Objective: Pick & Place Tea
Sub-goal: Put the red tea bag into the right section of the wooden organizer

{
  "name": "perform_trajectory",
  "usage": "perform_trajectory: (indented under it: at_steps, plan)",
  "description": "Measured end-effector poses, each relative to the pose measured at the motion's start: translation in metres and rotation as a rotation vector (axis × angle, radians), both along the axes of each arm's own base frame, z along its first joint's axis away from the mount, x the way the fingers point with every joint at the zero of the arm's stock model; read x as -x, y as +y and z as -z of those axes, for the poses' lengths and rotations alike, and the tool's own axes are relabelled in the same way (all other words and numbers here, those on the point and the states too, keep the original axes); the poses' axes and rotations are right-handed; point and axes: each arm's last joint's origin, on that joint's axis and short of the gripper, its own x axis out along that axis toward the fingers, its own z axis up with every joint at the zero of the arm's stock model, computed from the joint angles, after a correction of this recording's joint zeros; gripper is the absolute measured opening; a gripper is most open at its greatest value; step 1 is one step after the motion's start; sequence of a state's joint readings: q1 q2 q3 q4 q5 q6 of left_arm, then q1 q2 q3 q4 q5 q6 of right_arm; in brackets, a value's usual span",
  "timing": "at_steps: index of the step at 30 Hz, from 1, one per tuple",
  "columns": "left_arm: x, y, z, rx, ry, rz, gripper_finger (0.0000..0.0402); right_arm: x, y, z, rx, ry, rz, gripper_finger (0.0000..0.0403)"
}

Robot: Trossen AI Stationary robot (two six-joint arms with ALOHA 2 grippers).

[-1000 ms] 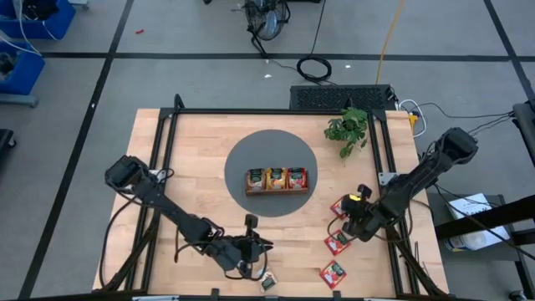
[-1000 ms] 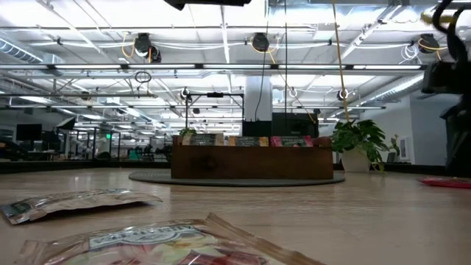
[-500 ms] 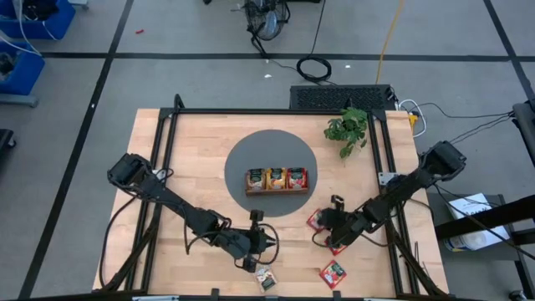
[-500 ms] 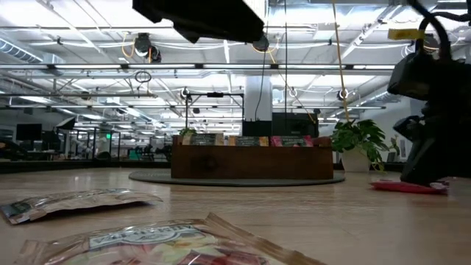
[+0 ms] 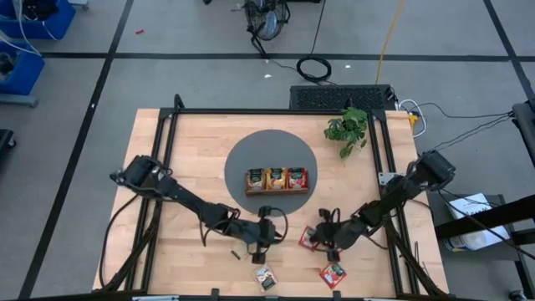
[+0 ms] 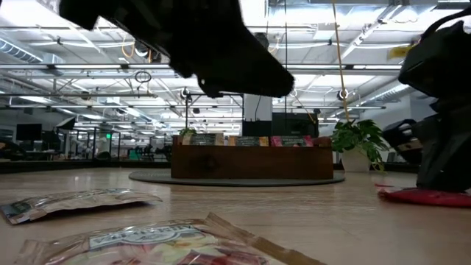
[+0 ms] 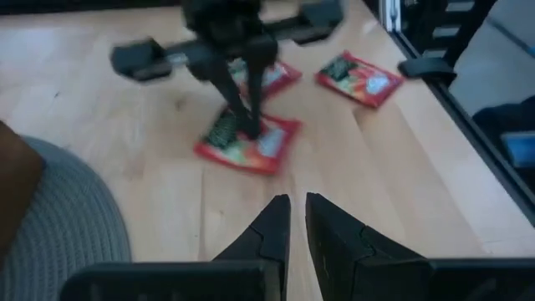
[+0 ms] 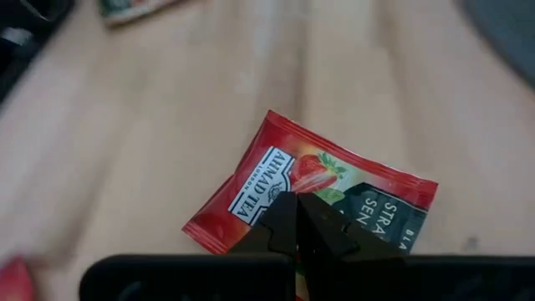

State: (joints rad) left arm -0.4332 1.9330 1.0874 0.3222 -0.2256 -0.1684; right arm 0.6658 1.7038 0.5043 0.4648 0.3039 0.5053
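A red tea packet (image 5: 307, 241) (image 8: 322, 159) lies flat on the wooden table in front of the grey round mat. My right gripper (image 5: 317, 237) (image 8: 294, 202) is shut, and its tips stand on this packet. My left gripper (image 5: 277, 232) (image 7: 294, 205) hovers just left of it. Its fingers are almost together with nothing between them. Two more red packets (image 7: 272, 75) (image 7: 361, 79) lie flat farther right. A pale packet (image 5: 266, 278) rests at the near edge. The brown tray (image 5: 276, 180) on the mat holds several packets. My right gripper presses its shut fingertips (image 7: 249, 130) down on the red packet's top face, about its middle (image 8: 292, 177), between the white brand label and the dark label. The fingers slant down from the table's right side. The packet lies flat on the wood.
A green plant (image 5: 348, 127) stands at the far right. A black frame (image 5: 167, 134) runs along the table's edges. In the low view two pale packets (image 6: 73, 202) (image 6: 169, 243) lie close to the near edge. Bare wood lies between the mat and the packets.
My right gripper has sunk, tipped downward and travelled toward the table's left and near edge. It has slid the red packet flat along the wood from the right side to the front of the mat. My left gripper has moved right toward that packet and a little lower.
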Motion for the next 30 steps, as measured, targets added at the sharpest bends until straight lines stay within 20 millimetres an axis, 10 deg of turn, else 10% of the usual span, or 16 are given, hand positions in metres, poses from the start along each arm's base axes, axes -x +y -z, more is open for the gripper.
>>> perform_trajectory:
  at_steps: [18, 30]
  plan:
    - [-0.014, 0.006, 0.041, 0.144, 0.053, -0.007, 0.0049, -0.04, 0.027, 0.015, 0.146, -0.012, -0.207, 0.0]
    - [-0.023, 0.005, 0.046, 0.19, -0.012, 0.001, 0.0049, -0.036, 0.039, -0.023, 0.155, -0.194, -0.238, 0.0]
